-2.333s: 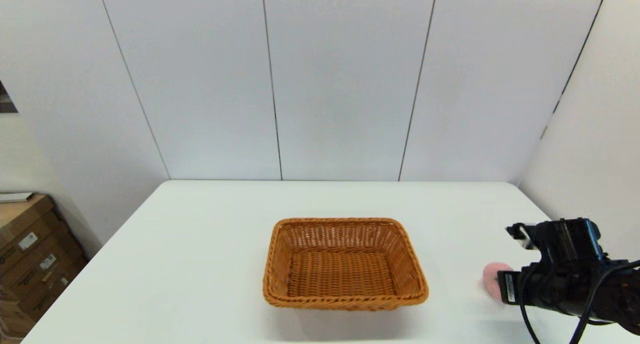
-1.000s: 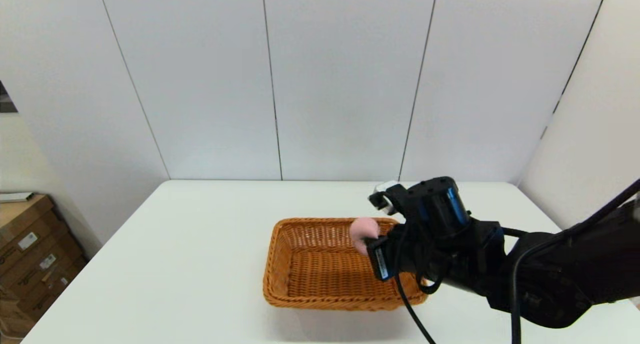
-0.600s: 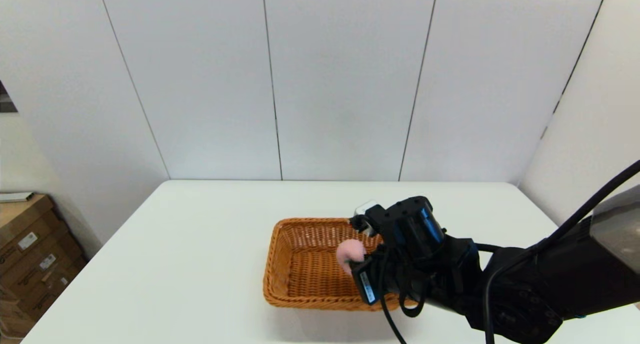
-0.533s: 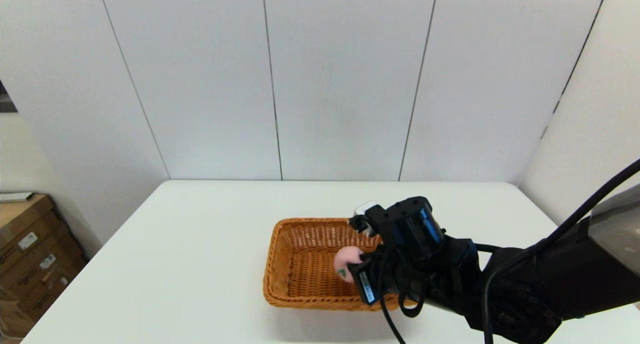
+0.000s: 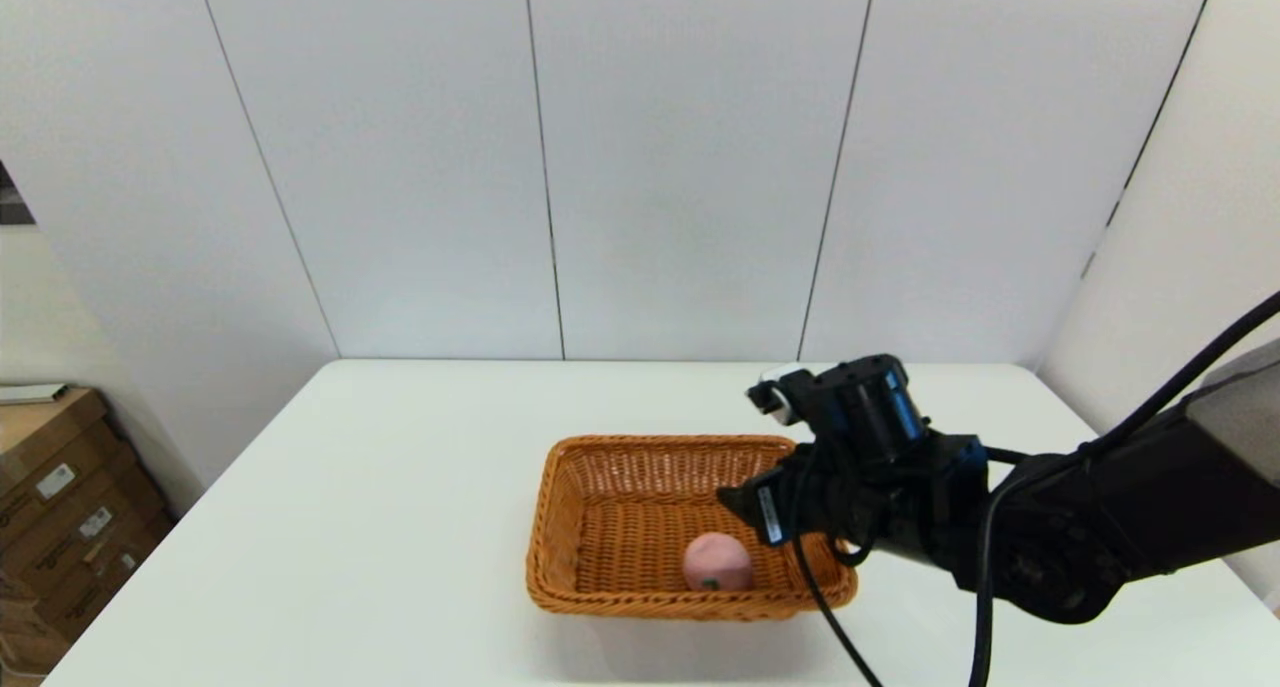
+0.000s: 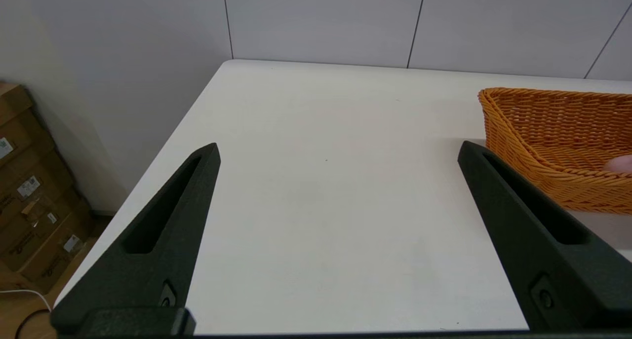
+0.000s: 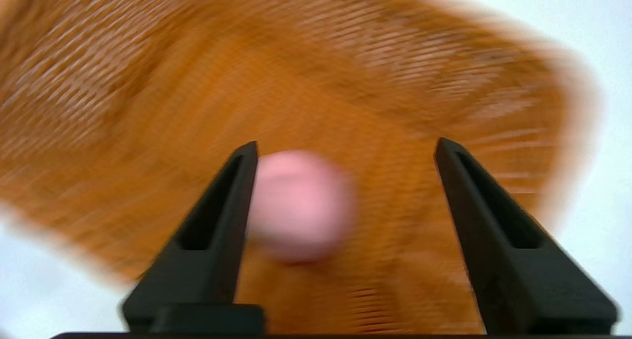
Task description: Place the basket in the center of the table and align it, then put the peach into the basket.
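Observation:
The orange-brown wicker basket [image 5: 600, 527] sits in the middle of the white table [image 5: 400, 487]. The pink peach [image 5: 717, 563] lies on the basket floor near its front wall, free of any gripper. My right gripper [image 5: 745, 502] hovers above the basket's right half, open and holding nothing. In the right wrist view its fingers [image 7: 212, 230] stand wide apart over the basket [image 7: 148, 107], with the peach [image 7: 298, 206] below them. My left gripper [image 6: 338, 154] is open over bare table to the left of the basket [image 6: 543, 131]; a sliver of the peach [image 6: 621, 165] shows there.
Cardboard boxes [image 5: 60, 507] stand on the floor beyond the table's left edge. White wall panels close off the back and the right side. The right arm's black cable [image 5: 830, 607] hangs in front of the basket's right front corner.
My right gripper carried the peach from the table's right side over the basket, opened, and the peach dropped onto the basket floor. The gripper has since lifted and pulled back to the right.

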`<state>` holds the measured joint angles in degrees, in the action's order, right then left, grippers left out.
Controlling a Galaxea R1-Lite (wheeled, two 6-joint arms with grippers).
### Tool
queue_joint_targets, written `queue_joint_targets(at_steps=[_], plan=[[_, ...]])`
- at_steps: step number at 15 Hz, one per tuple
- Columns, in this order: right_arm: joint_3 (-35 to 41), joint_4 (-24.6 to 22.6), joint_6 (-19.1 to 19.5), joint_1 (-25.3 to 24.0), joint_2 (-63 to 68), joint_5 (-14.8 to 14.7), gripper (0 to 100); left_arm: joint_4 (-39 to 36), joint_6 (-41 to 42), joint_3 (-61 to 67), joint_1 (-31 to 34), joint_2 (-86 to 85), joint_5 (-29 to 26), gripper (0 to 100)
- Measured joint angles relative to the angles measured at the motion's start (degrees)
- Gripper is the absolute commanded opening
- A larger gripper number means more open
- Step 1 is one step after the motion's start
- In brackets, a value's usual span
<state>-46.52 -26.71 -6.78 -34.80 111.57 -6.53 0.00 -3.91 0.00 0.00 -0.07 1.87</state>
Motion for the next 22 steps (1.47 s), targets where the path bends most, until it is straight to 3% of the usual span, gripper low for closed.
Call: queue_joint_targets(at_steps=[4,8,12,17,22], plan=[[0.13,0.83,0.33,8.09,-9.03,0.39,100,0.02,0.01,0.0,0.0,0.0,0.04,100],[4.0,6.49,2.54,12.51,-25.44,-0.11,100,0.0,0.04,0.0,0.0,0.0,0.0,100],[10.22,13.63,8.29,13.56,-42.74,-5.42,100,0.0,-0.02,0.0,0.0,0.0,-0.02,100],[12.57,29.79,9.97,16.2,-60.38,-13.97,100,0.0,-0.57,0.0,0.0,0.0,-0.05,100],[16.07,34.56,10.05,24.64,-72.84,-14.79,100,0.0,-0.63,0.0,0.0,0.0,-0.05,100]])
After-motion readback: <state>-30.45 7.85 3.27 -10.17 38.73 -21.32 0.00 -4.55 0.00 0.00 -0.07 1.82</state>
